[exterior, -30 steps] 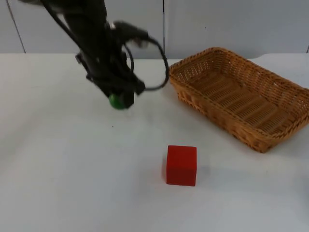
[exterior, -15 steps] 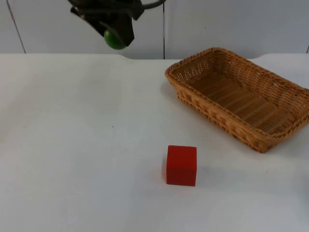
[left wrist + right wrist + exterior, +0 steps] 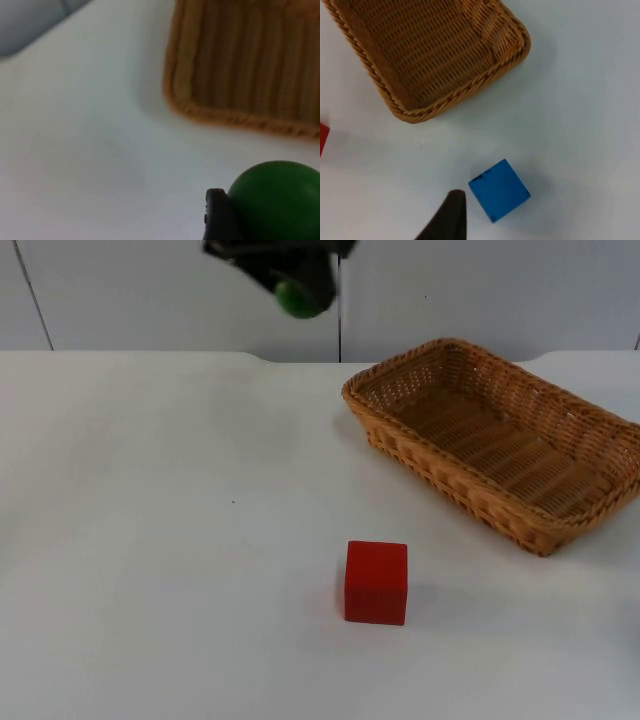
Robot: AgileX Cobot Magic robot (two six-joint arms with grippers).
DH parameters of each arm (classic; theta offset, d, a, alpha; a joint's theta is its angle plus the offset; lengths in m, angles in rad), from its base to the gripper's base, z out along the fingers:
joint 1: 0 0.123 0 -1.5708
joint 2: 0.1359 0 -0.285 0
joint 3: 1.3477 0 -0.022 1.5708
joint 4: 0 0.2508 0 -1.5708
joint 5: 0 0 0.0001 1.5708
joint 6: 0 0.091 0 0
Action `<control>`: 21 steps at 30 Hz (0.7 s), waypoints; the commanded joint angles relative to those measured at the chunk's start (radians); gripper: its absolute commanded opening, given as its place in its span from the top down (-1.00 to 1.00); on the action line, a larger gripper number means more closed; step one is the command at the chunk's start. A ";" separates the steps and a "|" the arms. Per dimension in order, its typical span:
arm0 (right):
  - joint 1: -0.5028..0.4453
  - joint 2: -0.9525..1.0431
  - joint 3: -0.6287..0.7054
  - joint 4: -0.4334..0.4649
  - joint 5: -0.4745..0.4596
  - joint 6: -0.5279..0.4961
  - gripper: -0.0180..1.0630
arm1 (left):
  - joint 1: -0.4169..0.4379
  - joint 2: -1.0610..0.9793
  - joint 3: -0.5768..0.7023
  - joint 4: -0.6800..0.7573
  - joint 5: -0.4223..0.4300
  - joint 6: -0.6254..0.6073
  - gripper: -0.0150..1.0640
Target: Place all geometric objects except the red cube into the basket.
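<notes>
- The left end effector is seen high above the far part of the bench, left of the basket, closed on a green ball.
- In the left wrist view the green ball is pressed against a black fingertip, with the basket rim beyond it and bare bench between them.
- The step in hand is judged to be the carry of the ball toward the basket; the ball has not yet been brought over the rim.
- The grip should be kept firm until the ball is well inside the rim line, above the middle of the woven floor, since a round object released near an edge is likely to roll or bounce out.
- A lowering before release is advised, so that the drop is short.
- The red cube lies on the near bench, well apart from the basket, and is to be left untouched.
- A blue cube is seen in the right wrist view, near the basket; the right arm waits above it, and the right end effector is open.
</notes>
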 commanded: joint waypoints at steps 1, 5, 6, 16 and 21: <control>-0.006 -0.003 -0.002 0.001 -0.016 0.001 -0.98 | -0.050 0.004 -0.007 0.013 -0.099 -0.007 0.98; -0.006 -0.003 0.000 0.002 -0.020 0.001 -0.98 | -0.095 0.083 -0.084 0.006 -0.092 -0.007 0.98; -0.006 -0.003 0.000 0.002 -0.020 0.001 -0.98 | -0.103 0.099 -0.100 0.006 -0.090 -0.007 0.98; -0.006 -0.003 0.000 0.002 -0.020 0.001 -0.98 | -0.130 0.386 -0.364 -0.001 -0.062 -0.003 0.98; -0.006 -0.003 0.000 0.002 -0.020 0.001 -0.98 | -0.133 0.492 -0.461 -0.006 -0.047 -0.003 0.98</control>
